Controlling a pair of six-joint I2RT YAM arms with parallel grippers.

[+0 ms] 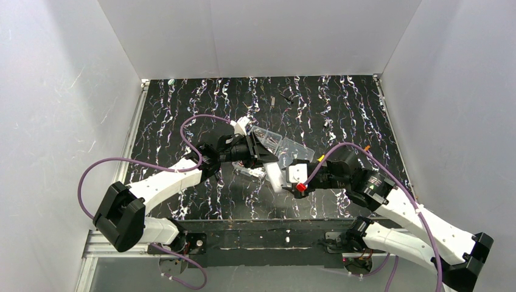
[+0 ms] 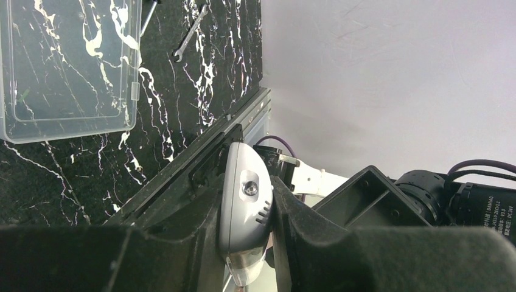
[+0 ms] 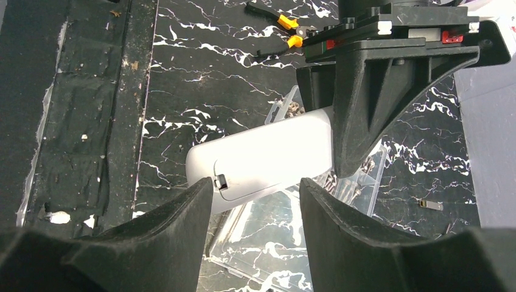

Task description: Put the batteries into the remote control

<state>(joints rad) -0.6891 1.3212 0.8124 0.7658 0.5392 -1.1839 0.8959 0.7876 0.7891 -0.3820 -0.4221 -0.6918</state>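
Note:
The white remote control [image 3: 268, 158] is held in the air, clamped at one end between the fingers of my left gripper [image 2: 246, 207]. It also shows in the top view [image 1: 274, 177] and in the left wrist view [image 2: 243, 201]. Its back with the battery cover and latch [image 3: 222, 180] faces the right wrist camera. My right gripper [image 3: 255, 185] is open, its fingers on either side of the remote's free end, just short of it. My left gripper [image 1: 263, 159] and right gripper [image 1: 285, 179] meet at mid-table. No batteries are in view.
A clear compartmented screw box [image 3: 341, 194] lies open under the remote, its lid [image 2: 67, 67] flat on the black marbled table. Orange-and-black pliers [image 3: 286, 27] lie further off. A small wrench [image 2: 191, 33] lies beyond the lid. White walls enclose the table.

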